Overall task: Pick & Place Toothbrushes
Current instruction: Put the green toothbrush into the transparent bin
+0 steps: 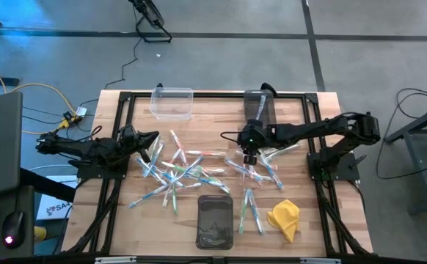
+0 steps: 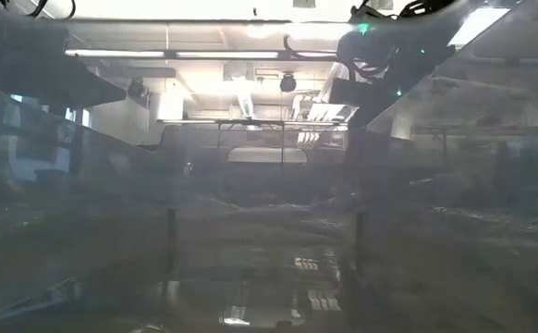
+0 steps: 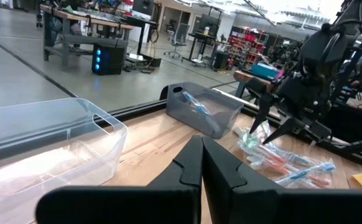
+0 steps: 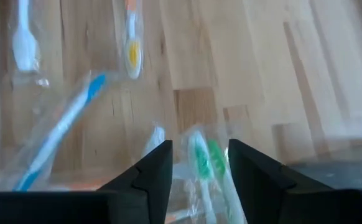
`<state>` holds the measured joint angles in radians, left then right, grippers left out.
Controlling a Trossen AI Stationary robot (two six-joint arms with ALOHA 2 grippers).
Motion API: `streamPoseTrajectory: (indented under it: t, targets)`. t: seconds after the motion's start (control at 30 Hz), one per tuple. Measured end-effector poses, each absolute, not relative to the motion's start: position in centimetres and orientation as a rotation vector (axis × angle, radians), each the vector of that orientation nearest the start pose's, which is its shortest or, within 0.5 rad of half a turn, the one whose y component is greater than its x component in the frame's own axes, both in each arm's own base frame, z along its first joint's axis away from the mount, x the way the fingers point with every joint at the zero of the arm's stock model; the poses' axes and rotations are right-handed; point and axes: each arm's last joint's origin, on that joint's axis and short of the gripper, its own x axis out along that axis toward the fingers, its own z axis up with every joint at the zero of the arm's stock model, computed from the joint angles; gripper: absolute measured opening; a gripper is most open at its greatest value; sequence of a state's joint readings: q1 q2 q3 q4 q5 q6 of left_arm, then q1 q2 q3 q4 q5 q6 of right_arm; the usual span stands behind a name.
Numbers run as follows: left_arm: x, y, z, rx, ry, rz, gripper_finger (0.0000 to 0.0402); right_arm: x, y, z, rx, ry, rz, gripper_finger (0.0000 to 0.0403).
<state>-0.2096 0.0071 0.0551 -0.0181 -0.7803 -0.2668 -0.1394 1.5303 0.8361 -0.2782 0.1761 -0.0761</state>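
Many toothbrushes [image 1: 184, 170] in clear wrappers lie scattered on the wooden table [image 1: 125, 220], in white with green, blue or pink accents. My right gripper [image 1: 249, 157] is open and points steeply down over the right-hand heap [image 3: 293, 165]. In the right wrist view its fingers stand on either side of a green-accented toothbrush [image 4: 201, 163], which lies on the table. My left gripper [image 3: 201, 163] waits shut at the table's left side [image 1: 152, 139], pointing level across the table.
A clear bin [image 1: 172, 103] and a grey bin [image 1: 257, 107] stand at the far edge; the grey one holds a blue toothbrush [image 3: 196, 106]. A dark bin [image 1: 215, 220] sits at the near edge, a yellow cloth [image 1: 284, 218] to its right.
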Motion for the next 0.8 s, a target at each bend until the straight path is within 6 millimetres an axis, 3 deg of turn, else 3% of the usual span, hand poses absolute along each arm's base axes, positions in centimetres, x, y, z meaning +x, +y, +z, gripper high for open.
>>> streamPoseTrajectory:
  t: [0.5,0.67,0.8]
  targets:
    - [8.8,0.2,17.9,-0.271,-0.098,0.564,0.0,28.5,-4.5,17.0,-0.085,0.959,-0.254,0.0139]
    - [8.8,0.2,17.9,-0.271,-0.097,0.564,0.0,29.1,-4.5,15.2,-0.1,1.006,-0.231,0.0139]
    - [8.8,0.2,17.9,-0.271,-0.098,0.564,0.0,29.8,-4.3,15.0,-0.166,0.964,-0.278,0.0139]
